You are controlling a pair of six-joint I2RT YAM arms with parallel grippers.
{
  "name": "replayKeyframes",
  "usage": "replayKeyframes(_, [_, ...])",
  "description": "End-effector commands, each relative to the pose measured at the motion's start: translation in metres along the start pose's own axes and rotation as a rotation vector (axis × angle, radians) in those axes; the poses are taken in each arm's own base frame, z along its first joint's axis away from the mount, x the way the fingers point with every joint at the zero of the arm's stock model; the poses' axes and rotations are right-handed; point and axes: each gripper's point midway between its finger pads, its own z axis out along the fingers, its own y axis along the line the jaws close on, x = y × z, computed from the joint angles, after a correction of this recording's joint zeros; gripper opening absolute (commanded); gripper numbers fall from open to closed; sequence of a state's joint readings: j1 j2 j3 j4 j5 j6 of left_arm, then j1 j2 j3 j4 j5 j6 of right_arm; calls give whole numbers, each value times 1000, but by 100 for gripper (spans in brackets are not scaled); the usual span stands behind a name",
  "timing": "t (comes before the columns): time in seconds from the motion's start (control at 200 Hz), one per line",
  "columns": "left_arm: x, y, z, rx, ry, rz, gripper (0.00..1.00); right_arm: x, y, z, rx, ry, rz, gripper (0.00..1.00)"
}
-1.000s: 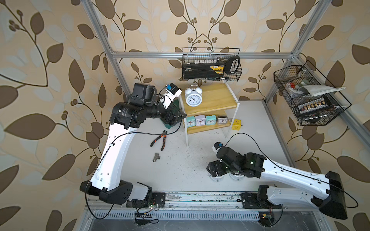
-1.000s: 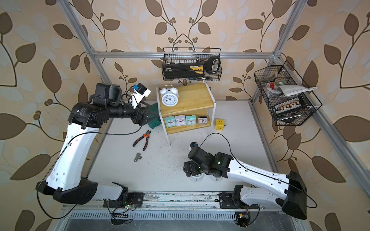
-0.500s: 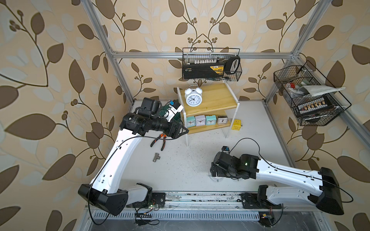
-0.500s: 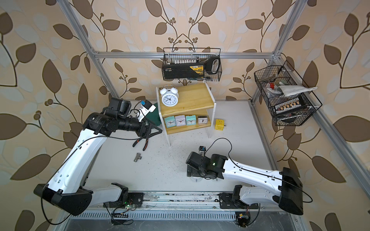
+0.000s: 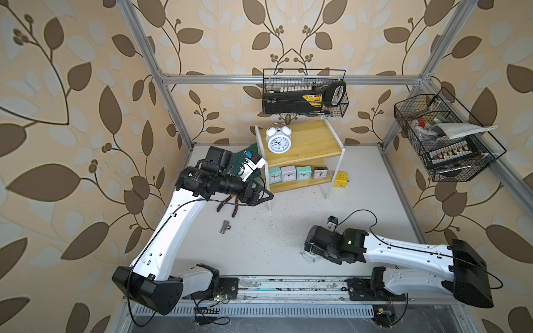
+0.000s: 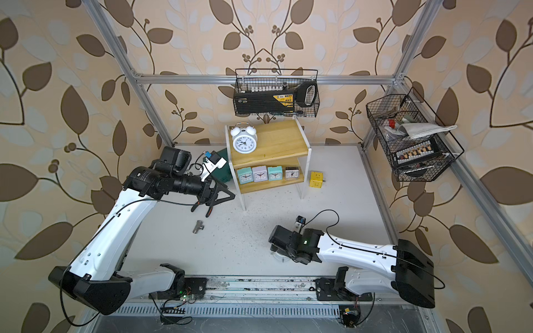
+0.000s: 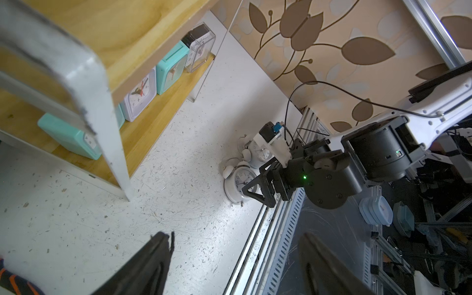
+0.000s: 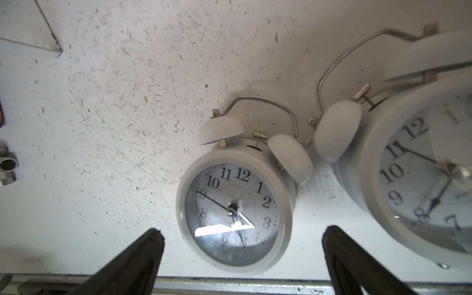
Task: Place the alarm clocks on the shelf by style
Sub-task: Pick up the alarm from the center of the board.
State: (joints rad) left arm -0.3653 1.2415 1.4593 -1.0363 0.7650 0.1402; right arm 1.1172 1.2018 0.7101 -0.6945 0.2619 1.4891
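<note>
- Top views, right arm: The right gripper (image 5: 311,249) hangs low over the front part of the table (image 5: 268,245), directly above the near twin-bell clock (image 5: 308,255). Only a sliver of the clock's rim shows under the wrist in both top views, and the jaw setting cannot be read here. The forearm runs almost level with the table.
- Top views, left arm: The left gripper (image 5: 264,196) sits beside the front post of the shelf (image 5: 311,144), well apart from that clock. The right arm is clearly the nearer one.
- Top views, shelf: The shelved twin-bell clock (image 5: 277,140) stands on the upper board. Four square clocks (image 5: 288,173) stand in a row on the lower board.
- Left wrist view: The left jaws stand wide apart with nothing between them. Across the table, the right gripper (image 7: 258,190) points obliquely down at the near twin-bell clock (image 7: 240,180). The second twin-bell clock (image 7: 258,153) lies just beside it.
- Right wrist view: The right jaws are spread wide and hold nothing. The fingertips (image 8: 153,242) flank the near clock's body, one on each side, and neither touches it.
- Right wrist view, axis: The clock appears to lie on its back, dial up. Its bell-to-feet axis runs away from the jaws, so the closing line would cross the round body.
- Right wrist view, clearance: The second clock lies just outside one finger, its bell almost touching the near clock's bell. Clearance on that side is judged tight.
</note>
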Motion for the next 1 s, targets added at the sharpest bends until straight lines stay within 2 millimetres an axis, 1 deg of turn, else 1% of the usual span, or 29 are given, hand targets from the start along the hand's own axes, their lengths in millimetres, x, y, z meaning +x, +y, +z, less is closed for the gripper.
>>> replayKeyframes(0.0, [-6,-10,-8,26,-46,35,82,-4,-5,5,29,-40,74,99])
replayKeyframes(0.095, [-5,-10,-9,24,-50,38,82,-5,-5,4,42,-46,115,99])
replayKeyframes(0.2, [-3,-12,-10,23,-62,48,82,-6,-2,4,39,-39,142,99])
replayKeyframes(0.435, [-1,-17,-14,24,-74,55,82,-6,-8,14,103,32,178,99])
replayKeyframes(0.87, [4,-19,-14,31,-74,57,82,-14,6,20,111,66,176,99])
replayKeyframes(0.995, [5,-17,-12,31,-72,58,83,-15,5,22,124,64,179,99])
